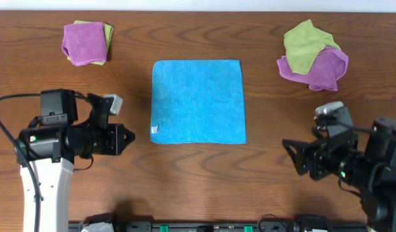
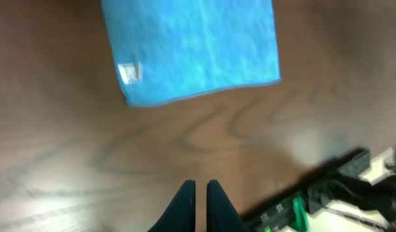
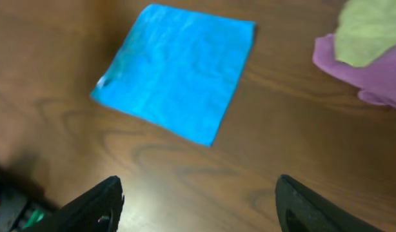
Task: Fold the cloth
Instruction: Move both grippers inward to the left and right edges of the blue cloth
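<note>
The sky-blue cloth [image 1: 198, 101] lies flat and spread as a square in the middle of the table, its small white tag [image 1: 154, 129] at the front left corner. It also shows in the left wrist view [image 2: 191, 48] and the right wrist view [image 3: 175, 67]. My left gripper [image 1: 128, 137] is shut and empty, left of the cloth's front left corner, above bare wood [image 2: 199, 187]. My right gripper [image 1: 287, 149] is open and empty, to the front right of the cloth [image 3: 198, 193].
A folded purple cloth on a yellow-green one [image 1: 86, 42] lies at the back left. A crumpled yellow-green and purple pile [image 1: 313, 57] lies at the back right, also in the right wrist view [image 3: 369, 51]. A black rail with green parts [image 2: 295, 209] runs along the table's front edge.
</note>
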Controlling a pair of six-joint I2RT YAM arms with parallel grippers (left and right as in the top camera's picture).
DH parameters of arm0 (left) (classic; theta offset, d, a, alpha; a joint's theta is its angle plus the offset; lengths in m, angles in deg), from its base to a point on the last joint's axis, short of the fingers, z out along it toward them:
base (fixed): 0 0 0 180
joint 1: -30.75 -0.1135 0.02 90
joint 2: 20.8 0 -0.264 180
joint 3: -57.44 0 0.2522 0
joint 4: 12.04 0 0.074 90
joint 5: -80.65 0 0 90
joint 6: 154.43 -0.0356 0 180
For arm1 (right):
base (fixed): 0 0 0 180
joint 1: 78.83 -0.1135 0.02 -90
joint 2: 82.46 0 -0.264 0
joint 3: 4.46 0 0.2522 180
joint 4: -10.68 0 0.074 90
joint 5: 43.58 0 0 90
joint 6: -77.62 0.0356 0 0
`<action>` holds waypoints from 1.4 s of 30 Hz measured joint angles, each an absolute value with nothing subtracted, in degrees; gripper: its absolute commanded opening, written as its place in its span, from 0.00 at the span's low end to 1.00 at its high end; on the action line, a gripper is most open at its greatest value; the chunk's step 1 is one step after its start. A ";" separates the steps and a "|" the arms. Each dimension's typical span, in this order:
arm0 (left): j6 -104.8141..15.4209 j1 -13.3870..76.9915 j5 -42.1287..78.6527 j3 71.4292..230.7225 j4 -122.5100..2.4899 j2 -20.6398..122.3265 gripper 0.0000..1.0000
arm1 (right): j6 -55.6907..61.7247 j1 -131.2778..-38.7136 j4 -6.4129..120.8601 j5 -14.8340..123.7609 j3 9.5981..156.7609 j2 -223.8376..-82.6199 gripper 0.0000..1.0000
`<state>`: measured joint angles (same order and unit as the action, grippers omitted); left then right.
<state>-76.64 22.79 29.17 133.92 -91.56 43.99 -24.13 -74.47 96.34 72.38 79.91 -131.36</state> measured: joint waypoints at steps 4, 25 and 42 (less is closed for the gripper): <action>-75.72 22.66 29.78 133.83 -88.11 49.13 0.06 | -23.01 -71.98 93.52 75.41 72.28 -138.33 0.77; -80.20 15.09 42.20 132.48 -85.48 79.18 0.10 | -26.60 -66.87 82.02 95.00 66.56 -176.82 0.72; -76.23 14.33 39.18 132.45 -76.11 85.06 0.16 | -20.15 -67.56 69.85 93.12 66.54 -183.25 0.68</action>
<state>-76.23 14.33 39.18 132.45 -76.11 85.06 -20.15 -67.56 69.85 93.12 66.54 -183.25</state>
